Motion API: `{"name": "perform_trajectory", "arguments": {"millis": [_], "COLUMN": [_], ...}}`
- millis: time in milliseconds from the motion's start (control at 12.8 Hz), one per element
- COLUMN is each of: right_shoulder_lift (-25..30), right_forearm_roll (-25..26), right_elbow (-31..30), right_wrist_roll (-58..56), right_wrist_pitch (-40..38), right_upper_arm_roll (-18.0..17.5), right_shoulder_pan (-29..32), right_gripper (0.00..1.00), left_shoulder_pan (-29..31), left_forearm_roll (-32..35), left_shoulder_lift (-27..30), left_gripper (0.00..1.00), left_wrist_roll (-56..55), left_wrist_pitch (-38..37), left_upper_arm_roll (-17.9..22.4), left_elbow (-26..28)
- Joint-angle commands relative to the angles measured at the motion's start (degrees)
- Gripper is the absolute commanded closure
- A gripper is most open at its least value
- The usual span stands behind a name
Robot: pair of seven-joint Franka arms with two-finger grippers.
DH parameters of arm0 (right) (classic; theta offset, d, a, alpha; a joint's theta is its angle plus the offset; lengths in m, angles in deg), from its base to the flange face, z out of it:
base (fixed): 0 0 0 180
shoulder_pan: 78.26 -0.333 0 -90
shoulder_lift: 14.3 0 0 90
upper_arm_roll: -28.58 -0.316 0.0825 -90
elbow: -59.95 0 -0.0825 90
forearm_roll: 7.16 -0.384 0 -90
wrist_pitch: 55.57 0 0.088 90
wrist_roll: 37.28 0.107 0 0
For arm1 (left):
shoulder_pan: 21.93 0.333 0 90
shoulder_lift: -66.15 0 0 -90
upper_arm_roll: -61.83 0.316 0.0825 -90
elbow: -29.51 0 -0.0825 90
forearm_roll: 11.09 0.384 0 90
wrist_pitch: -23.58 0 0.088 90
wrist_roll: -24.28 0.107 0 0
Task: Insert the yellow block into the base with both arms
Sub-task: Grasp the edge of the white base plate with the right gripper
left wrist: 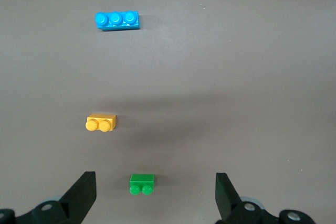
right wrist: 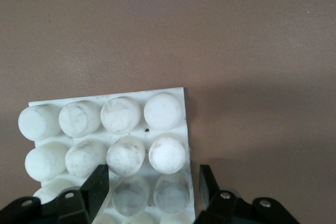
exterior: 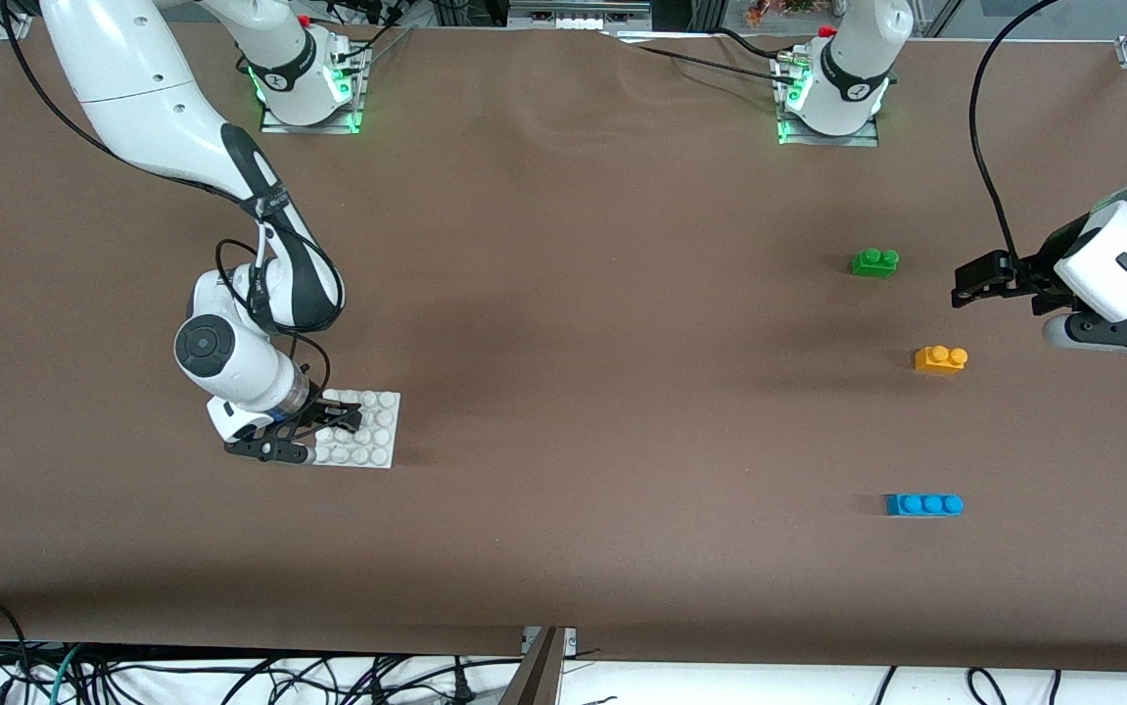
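The yellow block (exterior: 940,359) lies alone on the table toward the left arm's end; it also shows in the left wrist view (left wrist: 101,123). My left gripper (exterior: 966,281) hangs open and empty over the table beside it, its fingers (left wrist: 84,192) spread wide. The white studded base (exterior: 382,431) lies flat toward the right arm's end. My right gripper (exterior: 348,418) is low over the base's corner, open. In the right wrist view its fingers (right wrist: 100,187) straddle two studs at the edge of the base (right wrist: 140,132), one over the studs, the other just off the edge.
A green two-stud brick (exterior: 875,262) lies farther from the front camera than the yellow block and shows in the left wrist view (left wrist: 142,184). A blue three-stud brick (exterior: 924,504) lies nearer to that camera (left wrist: 117,20). The brown cloth between base and bricks is bare.
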Motion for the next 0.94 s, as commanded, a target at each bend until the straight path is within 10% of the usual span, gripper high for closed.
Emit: {"name": "perform_trajectory", "arguments": {"millis": [0,858], "right_shoulder_lift": [-0.8,-1.9], "right_forearm_roll": [0.0,0.0], "right_elbow": [0.7,0.4], "right_wrist_roll": [0.7,3.8], "right_wrist_pitch": [1.3,3.9], "right_upper_arm_roll": [-0.2,-0.5], "right_shoulder_pan": [0.2,-4.7], "right_gripper": [0.25,0.25], "left_shoulder_pan": [0.4,0.4], "left_forearm_roll": [-1.2,-1.2], "left_shoulder_lift": [-0.3,-0.3], "left_gripper": [0.0,0.0], "left_wrist_roll": [1.2,1.2], "left_wrist_pitch": [-0.2,-0.2], "left_upper_arm_roll": [0.0,0.0], "left_elbow": [-0.9,-0.9]}}
